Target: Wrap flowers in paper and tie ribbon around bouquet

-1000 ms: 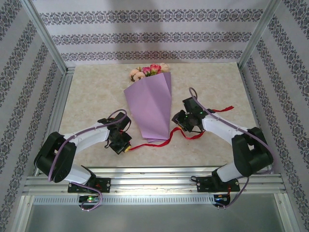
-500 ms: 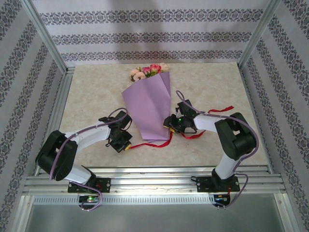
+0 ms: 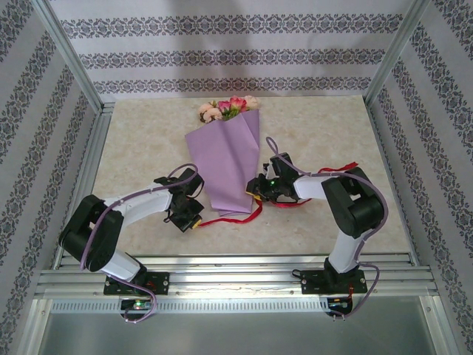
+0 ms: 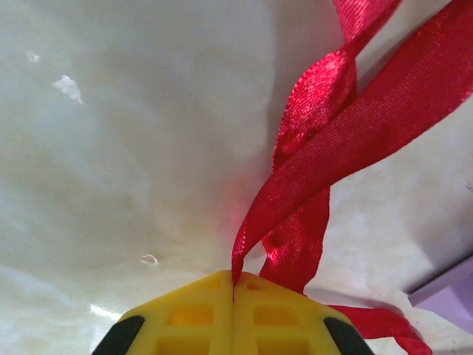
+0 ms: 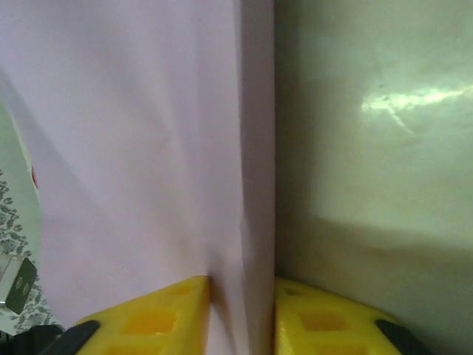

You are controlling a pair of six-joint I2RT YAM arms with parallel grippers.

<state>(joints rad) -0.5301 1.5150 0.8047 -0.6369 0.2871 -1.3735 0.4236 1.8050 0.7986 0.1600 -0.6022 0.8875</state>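
1. The bouquet [image 3: 225, 163] lies in the middle of the table [image 3: 140, 148]. Its flowers [image 3: 228, 108] point to the far side, and its narrow tip lies near, between my two arms.
2. The left gripper [image 4: 233, 285] has its yellow fingers pressed flat together, and the ribbon [image 4: 325, 140] is pinched in the seam between them. I judge this grip anchors the left end so the band can be drawn taut.
3. The ribbon is a narrow, glossy red satin band, twisted on itself. From the left gripper it runs right, along the near tip of the cone.
4. The right gripper [image 5: 242, 292] is closing on a folded edge of the paper [image 5: 148, 148], on the cone's right side low down. I judge it will pin the wrap shut and steady the cone for tying.
5. The paper is thin, matte and lilac, and lies in flat panels with crisp creases. The table is pale, marbled and shiny enough to reflect light. The fingertips are moulded plastic with square recesses.
6. By my reading the wrapping is done, but no knot is formed yet.
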